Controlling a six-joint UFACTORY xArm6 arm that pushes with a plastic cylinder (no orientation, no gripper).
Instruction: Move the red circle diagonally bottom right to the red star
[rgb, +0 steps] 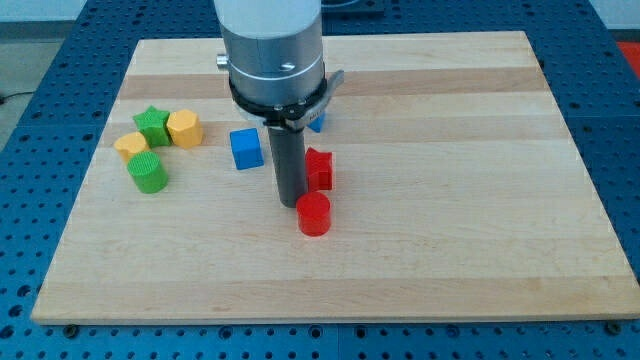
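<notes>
Camera view, frame centre: our tip (291, 204) touches the red circle (314, 214), just lower-right; red star (319, 168) behind; we grip nothing.

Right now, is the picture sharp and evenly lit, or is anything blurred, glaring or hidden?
Camera view: sharp, evenly lit, with soft shadows and no strong glare on the pale wooden board. My tip sits just left of the red cylinder; the rod partly hides the red star block.

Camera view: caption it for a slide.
My tip sits just left of the red circle, with the red star right behind it.
</notes>
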